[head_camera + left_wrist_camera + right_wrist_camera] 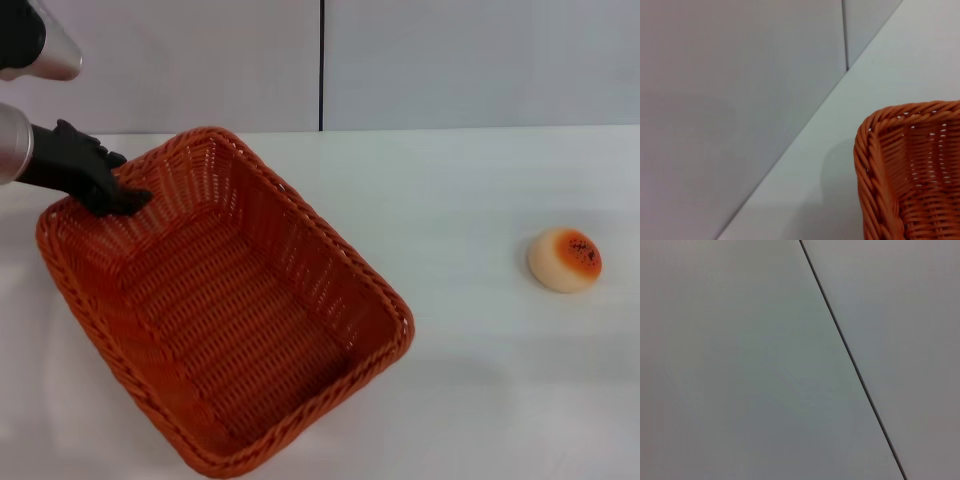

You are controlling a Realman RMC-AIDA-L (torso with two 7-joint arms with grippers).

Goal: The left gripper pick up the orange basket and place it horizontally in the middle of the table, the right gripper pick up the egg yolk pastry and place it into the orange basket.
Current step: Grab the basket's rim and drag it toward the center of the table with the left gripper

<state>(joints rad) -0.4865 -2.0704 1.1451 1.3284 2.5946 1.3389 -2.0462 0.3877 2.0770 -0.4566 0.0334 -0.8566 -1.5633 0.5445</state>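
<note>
The left gripper (128,197) is at the far left rim of the orange basket (225,305), closing on that braided edge, and the basket sits skewed on the white bench (450,380) with its near corner close to the front edge. Out to the right, well apart across bare bench, sits the egg yolk pastry (566,259); the right gripper isn't in view.

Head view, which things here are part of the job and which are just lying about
Part of the job:
- basket, lying askew on the table
- pastry, on the table, apart from the basket
- left gripper, at the basket's far rim

Just lying about:
- nothing else on the table; only the wall panels behind

The right gripper is not in view.
</note>
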